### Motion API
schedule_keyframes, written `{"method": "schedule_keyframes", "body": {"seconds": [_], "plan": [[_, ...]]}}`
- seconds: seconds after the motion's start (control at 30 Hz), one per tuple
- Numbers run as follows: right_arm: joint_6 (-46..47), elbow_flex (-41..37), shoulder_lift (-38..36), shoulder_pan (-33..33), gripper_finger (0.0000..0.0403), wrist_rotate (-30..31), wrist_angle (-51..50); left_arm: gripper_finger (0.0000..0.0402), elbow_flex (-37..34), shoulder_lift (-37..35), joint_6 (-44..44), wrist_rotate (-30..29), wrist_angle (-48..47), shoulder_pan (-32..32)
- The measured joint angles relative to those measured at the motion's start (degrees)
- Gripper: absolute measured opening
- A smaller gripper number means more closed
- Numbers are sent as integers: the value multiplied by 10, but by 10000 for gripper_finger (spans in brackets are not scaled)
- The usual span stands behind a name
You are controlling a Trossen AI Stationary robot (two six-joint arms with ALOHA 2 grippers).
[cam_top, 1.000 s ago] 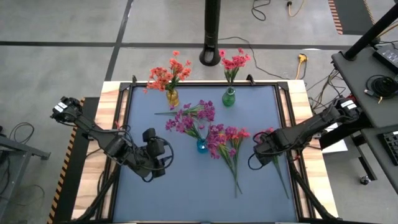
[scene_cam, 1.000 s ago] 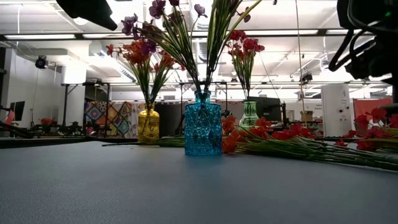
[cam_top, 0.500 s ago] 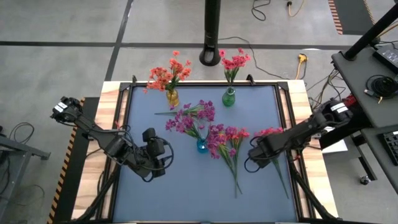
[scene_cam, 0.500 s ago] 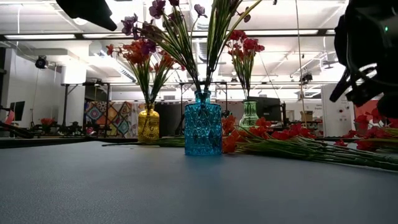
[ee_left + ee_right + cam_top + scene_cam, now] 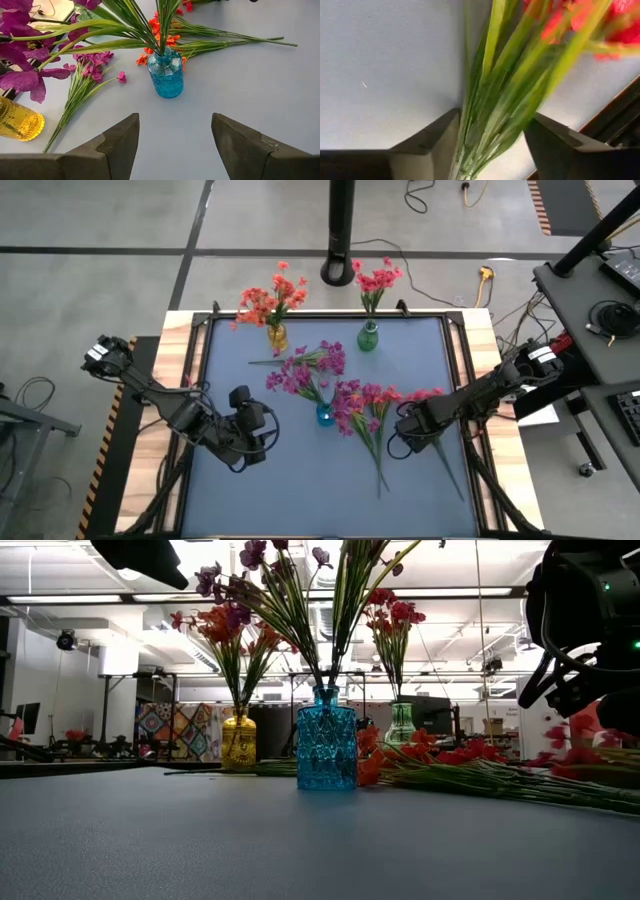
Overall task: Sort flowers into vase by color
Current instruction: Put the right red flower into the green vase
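Worktop (image 5: 300, 480) is grey-blue w/ wood edges, 3 vases on it. Right arm reaches in from the right side, right end effector (image 5: 408, 432) sits low over a red-pink sprig (image 5: 520, 100) lying near the right of centre; wrist view shows the green stems running between its two fingers (image 5: 427, 140), which stand on either side w/ a gap to the stems, so parted, not clamped. Left arm is parked at front-left, left end effector (image 5: 262, 430) has fingers (image 5: 120, 142) spread wide w/ nothing between, pointing at the blue vase (image 5: 166, 74). Loose bunch (image 5: 365, 415) of magenta + red sprigs lies on the worktop just right of the blue vase, stems trailing toward the front edge. Another loose magenta sprig (image 5: 305, 358) lies behind the blue vase, near the yellow vase (image 5: 277, 336). Blue vase mid-worktop holds purple-magenta flowers (image 5: 292, 377). Yellow vase at back-left holds orange flowers (image 5: 268, 298). Green vase (image 5: 368, 336) at back, right of the yellow one, holds red-pink flowers (image 5: 376, 278). In the low view the vases stand upright, blue one nearest, loose stems flat on the worktop to its right.
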Motion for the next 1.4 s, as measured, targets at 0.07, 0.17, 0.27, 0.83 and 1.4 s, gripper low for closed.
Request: {"method": "schedule_keyframes", "body": {"seconds": [0.07,0.17,0.27,0.83,1.4], "plan": [[-1,0,1,0,181,-1,2,231,0,0,0,0,0,0],[-2,0,1,0,149,-2,4,231,0,0,0,0,0,0],[-3,0,1,0,121,-2,3,231,0,0,0,0,0,0],[-5,43,-70,-10,49,17,-67,231,0,0,0,0,0,0],[-109,163,-200,-80,43,351,-79,231,0,0,0,0,1,0]]}}
